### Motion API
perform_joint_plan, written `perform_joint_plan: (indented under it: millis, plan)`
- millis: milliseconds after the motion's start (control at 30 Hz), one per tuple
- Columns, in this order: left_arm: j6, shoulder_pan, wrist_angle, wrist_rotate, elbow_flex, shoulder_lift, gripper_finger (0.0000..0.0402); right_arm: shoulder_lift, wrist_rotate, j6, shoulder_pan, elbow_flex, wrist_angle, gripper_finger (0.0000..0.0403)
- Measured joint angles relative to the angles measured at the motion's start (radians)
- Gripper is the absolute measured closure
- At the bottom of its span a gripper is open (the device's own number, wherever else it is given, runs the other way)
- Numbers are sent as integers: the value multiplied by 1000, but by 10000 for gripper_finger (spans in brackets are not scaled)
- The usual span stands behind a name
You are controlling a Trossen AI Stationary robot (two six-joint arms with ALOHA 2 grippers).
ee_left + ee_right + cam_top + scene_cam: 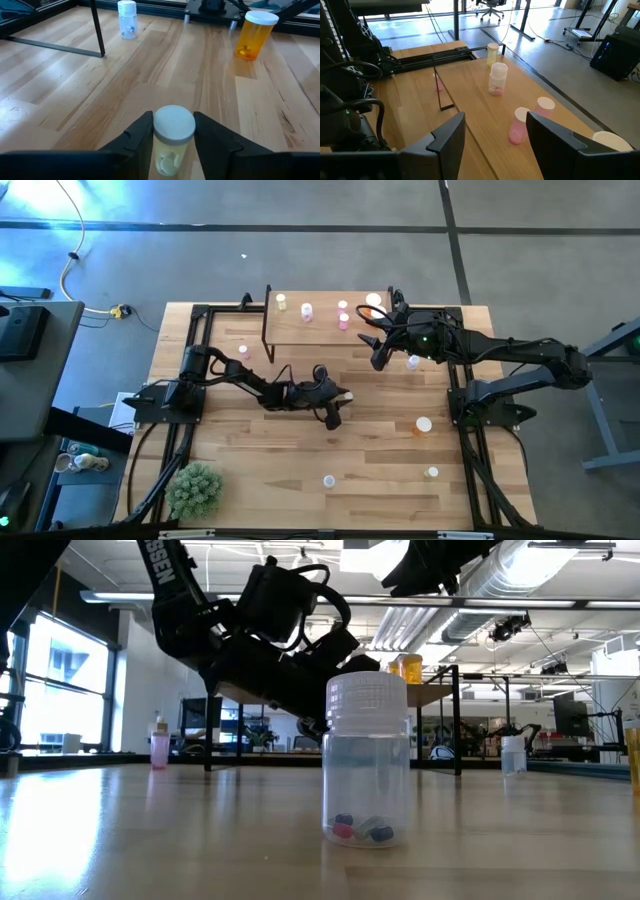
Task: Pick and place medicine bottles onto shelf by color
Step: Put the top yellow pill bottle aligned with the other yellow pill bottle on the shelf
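A yellow-green bottle (172,145) with a white cap stands upright on the table between the fingers of my left gripper (173,135), which is shut on it near the table's middle (333,416). My right gripper (495,135) hovers open and empty over the right end of the shelf (320,330). On the shelf stand a yellow bottle (492,52), a pale clear one (497,77) and two pink ones (517,125) (544,107). In the low view a clear bottle (367,760) holding pills fills the foreground. My left gripper pinches the yellow-green bottle between its two fingers, one on each side of the white cap and the neck below it (172,131). The fingers come slanting down from the table's left side. The bottle sits upright, its base at the table top.
Loose bottles stand on the table: an orange one (256,34), a clear one (127,19) by the shelf's black leg (97,27), a yellow one (432,473) and a pale one (328,480) near the front. A spiky green plant (195,490) sits at the front left.
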Motion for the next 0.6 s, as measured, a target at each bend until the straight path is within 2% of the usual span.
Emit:
perform_joint_plan:
  millis: [133, 267, 600]
  plan:
    - [0, 0, 0, 0, 0, 0, 298, 0, 0, 0, 0, 0, 0, 201]
    - [-1, 0, -1, 1, 0, -1, 293, 0, 0, 0, 0, 0, 0, 201]
    - [-29, 2, -13, 84, -4, -45, 292, 0, 0, 0, 0, 0, 0, 201]
